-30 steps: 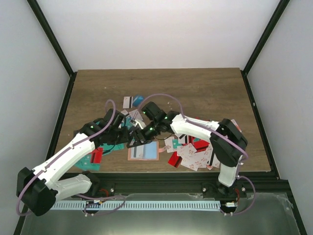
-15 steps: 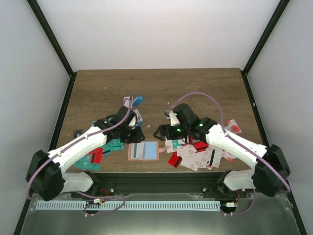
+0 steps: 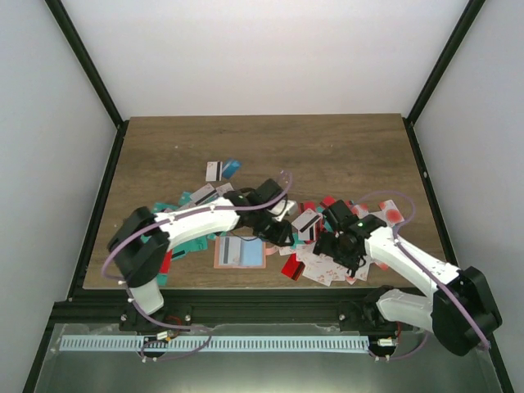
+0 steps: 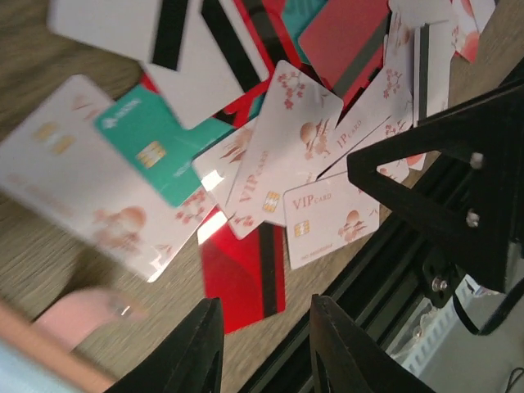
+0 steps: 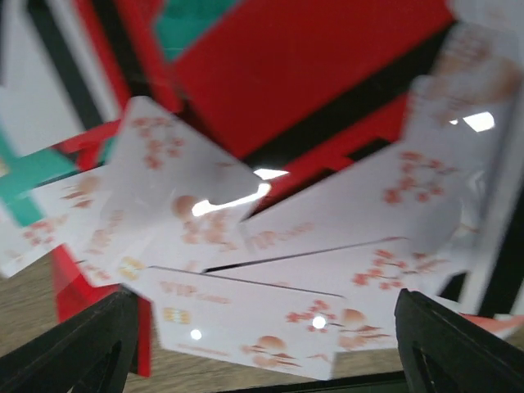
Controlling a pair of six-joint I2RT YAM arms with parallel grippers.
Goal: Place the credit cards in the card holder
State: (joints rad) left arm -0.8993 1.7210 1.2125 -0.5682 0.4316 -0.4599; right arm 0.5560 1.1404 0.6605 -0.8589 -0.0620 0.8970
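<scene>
Right wrist: credit cards [image 5: 270, 246] heaped just beneath wide-spread jaws.

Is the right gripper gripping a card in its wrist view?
No, the right gripper stands open over the credit cards, fingers wide apart with nothing between them.

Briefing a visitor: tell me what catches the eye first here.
A messy heap of red, white and teal cards lies at the near right of the table, with the left arm and right arm bent over it. Just left, a pink wallet lies flat.
</scene>
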